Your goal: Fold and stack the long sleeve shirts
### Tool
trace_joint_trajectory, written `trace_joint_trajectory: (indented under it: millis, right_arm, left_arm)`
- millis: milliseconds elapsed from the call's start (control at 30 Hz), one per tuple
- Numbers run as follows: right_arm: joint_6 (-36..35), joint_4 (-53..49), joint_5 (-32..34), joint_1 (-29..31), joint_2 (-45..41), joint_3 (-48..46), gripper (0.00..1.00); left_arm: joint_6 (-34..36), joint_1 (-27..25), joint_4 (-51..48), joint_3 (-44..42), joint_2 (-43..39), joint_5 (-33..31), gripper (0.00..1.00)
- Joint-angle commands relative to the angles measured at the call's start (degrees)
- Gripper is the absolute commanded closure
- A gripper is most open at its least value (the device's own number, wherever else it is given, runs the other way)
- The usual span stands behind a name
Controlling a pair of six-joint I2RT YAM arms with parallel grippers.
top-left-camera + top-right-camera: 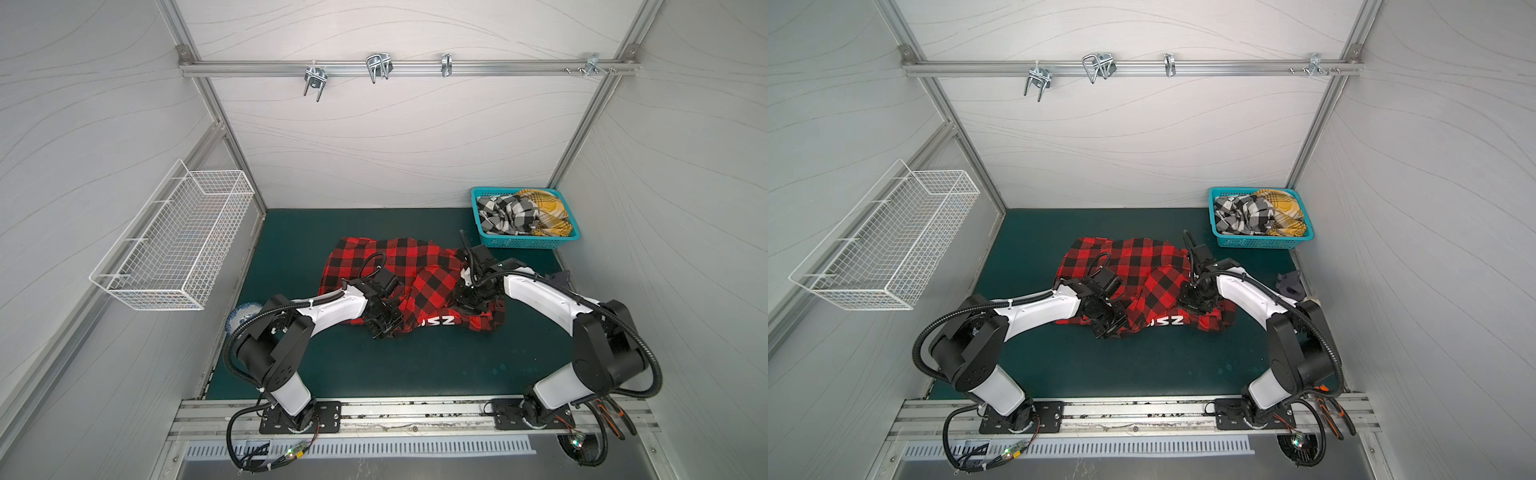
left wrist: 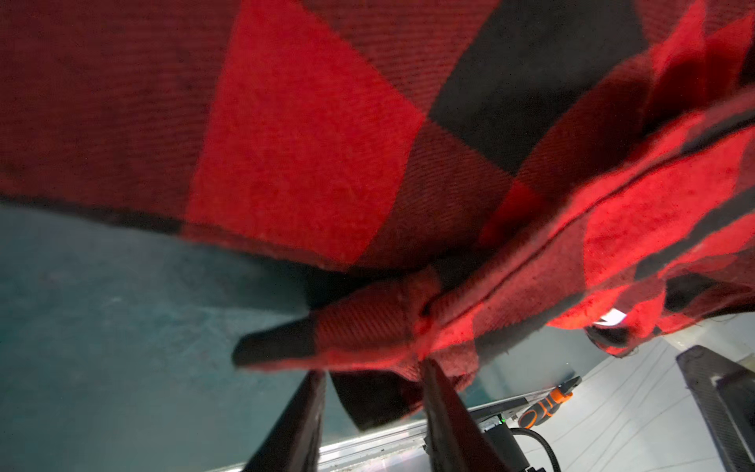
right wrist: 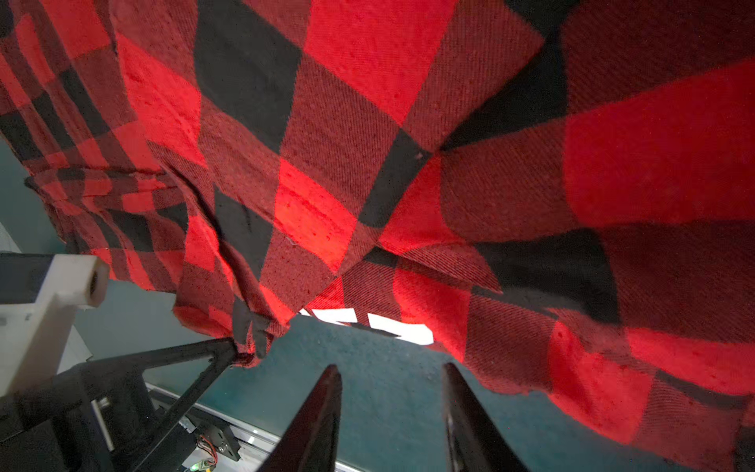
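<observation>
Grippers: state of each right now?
Left gripper: jaws around a bunched edge of the red-and-black buffalo-check flannel shirt; clamped or not, cannot tell.
Right gripper: open, nothing between its jaws.

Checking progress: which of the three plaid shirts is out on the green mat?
The red-and-black buffalo-check shirt with white block letters. The black-and-white check shirt and mustard-yellow plaid shirt lie bunched in the teal plastic basket.

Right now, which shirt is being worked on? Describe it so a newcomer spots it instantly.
Start at the green mat covering the table. Lying in its middle is the red shirt. It's the only red-and-black check, with white letters; the black-and-white shirt and yellow shirt sit in the teal basket.
</observation>
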Motion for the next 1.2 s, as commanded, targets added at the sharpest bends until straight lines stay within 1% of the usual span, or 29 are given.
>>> trace_joint_trajectory:
  millis: [0,67,167,233,300,367,467,500,533,567,633,733,833,967,1033,1100,1167]
  right_arm:
    - [-0.3,-0.3,0.1,-0.3,-0.7,-0.2,0.58]
    - [-0.2,-0.4,0.1,-0.3,-0.9,-0.4,0.58]
    - [-0.3,-0.7,0.3,-0.4,-1.4,-0.4,0.58]
    - [-0.2,-0.8,0.6,-0.3,-1.6,-0.5,0.58]
    - [-0.3,-1.1,0.8,-0.3,-1.5,-0.4,0.58]
    - [-0.3,-1.2,0.7,-0.8,-1.6,-0.3,0.58]
    - [-0.5,-1.3,-0.7,-1.8,-2.8,-0.1,0.56]
    - [-0.5,-1.2,-1.4,-2.2,-3.4,0.0,0.50]
    - [-0.2,-1.0,-2.0,-2.6,-4.0,0.0,0.40]
    - [0.2,-0.8,-2.1,-2.7,-4.7,0.0,0.32]
    - [1.6,0.9,-3.5,-2.8,-5.5,-0.1,0.19]
    - [5.0,5.7,-10.2,-4.0,-4.3,-1.1,0.10]
    - [8.0,10.1,-13.6,-5.5,-1.6,-1.4,0.07]
    - [13.1,16.3,-17.1,-8.1,2.3,-3.5,0.07]
    - [14.9,18.3,-17.2,-9.6,3.7,-4.8,0.06]
    - [15.1,18.5,-16.2,-10.8,4.6,-5.2,0.07]
    - [14.9,18.2,-15.5,-12.1,5.4,-5.6,0.12]
  left_arm:
    - [-0.7,-0.1,0.5,2.2,1.8,-0.7,0.71]
    - [-0.2,-0.1,0.7,3.1,2.6,-0.4,0.82]
    - [0.6,-0.2,-0.9,4.5,3.3,-0.6,0.91]
    - [1.4,-0.2,-1.8,5.2,3.2,-0.7,1.00]
    - [2.3,-0.2,-3.6,5.8,2.8,-1.1,1.00]
    - [5.0,0.0,-7.3,7.6,1.2,-2.7,1.00]
    - [12.9,1.1,-16.5,13.5,-2.8,-8.5,1.00]
    - [15.7,2.2,-19.1,15.5,-4.4,-9.8,1.00]
    - [18.9,3.5,-21.3,17.4,-6.0,-10.3,1.00]
    - [21.6,4.8,-22.4,18.6,-7.5,-10.2,1.00]
    - [26.7,8.1,-25.0,21.6,-10.6,-10.6,1.00]
    - [33.1,12.1,-27.6,25.1,-14.1,-12.8,1.00]
    - [36.9,16.3,-28.5,26.3,-15.8,-11.1,1.00]
    - [38.3,20.5,-28.5,26.2,-17.0,-7.5,1.00]
    - [38.1,21.7,-27.4,25.1,-17.8,-6.0,1.00]
    - [38.0,22.4,-25.8,23.4,-18.6,-4.9,1.00]
    - [38.4,23.0,-24.5,21.6,-19.1,-4.8,1.00]
